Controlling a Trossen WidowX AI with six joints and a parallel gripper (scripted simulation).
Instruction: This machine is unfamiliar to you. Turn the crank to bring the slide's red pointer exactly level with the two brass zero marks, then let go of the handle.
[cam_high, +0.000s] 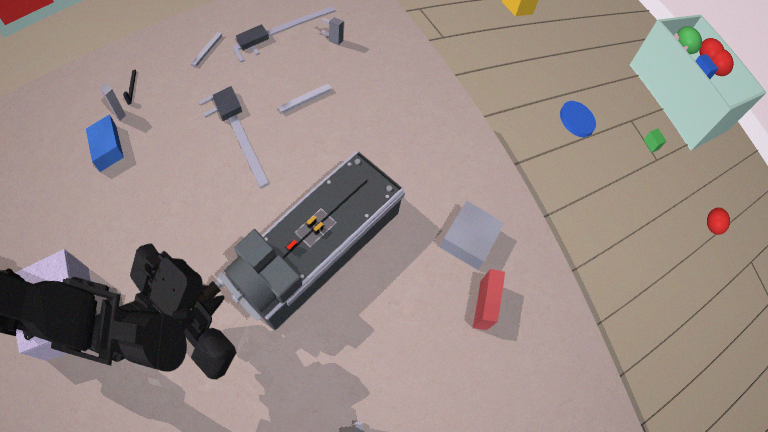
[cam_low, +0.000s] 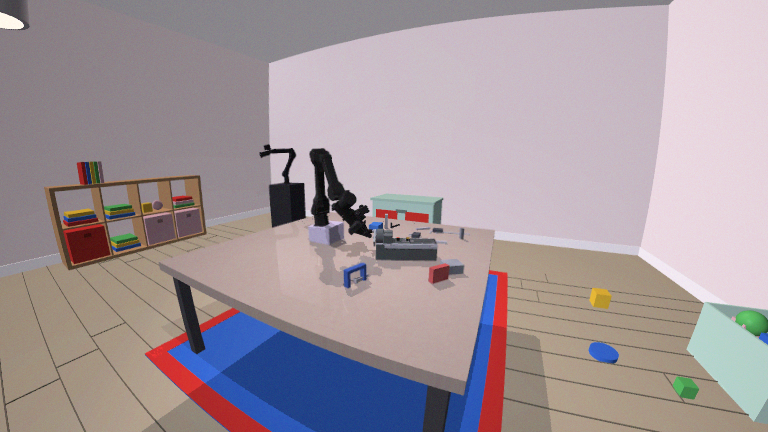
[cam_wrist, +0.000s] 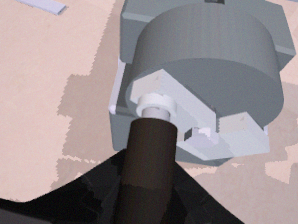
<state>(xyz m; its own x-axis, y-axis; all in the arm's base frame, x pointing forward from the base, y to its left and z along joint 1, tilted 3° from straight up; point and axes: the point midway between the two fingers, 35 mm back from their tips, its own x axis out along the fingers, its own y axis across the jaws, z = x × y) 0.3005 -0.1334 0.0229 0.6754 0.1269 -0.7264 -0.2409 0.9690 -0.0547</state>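
The machine (cam_high: 349, 201) (cam_low: 406, 252) (cam_wrist: 207, 40) is a long dark box with a grey drum (cam_high: 248, 283) at its near-arm end. The red pointer (cam_high: 291, 245) is on the slot, between the drum end and the two brass marks (cam_high: 311, 220) (cam_high: 318, 226), clearly apart from them and not level. The pale crank arm (cam_wrist: 187, 102) is on the drum's face, with its brown handle (cam_wrist: 151, 150) (cam_high: 209, 291) standing out at the lower left of the face in the wrist view. My gripper (cam_wrist: 145, 161) (cam_low: 369, 234) is shut on the handle. Its fingertips are partly hidden.
A grey block (cam_high: 472, 233) and a red block (cam_high: 489, 300) lie beyond the machine. A blue block (cam_high: 104, 142), grey bars and dark tool-like pieces lie on its other side. A blue arch (cam_low: 353, 270) stands near the table's front.
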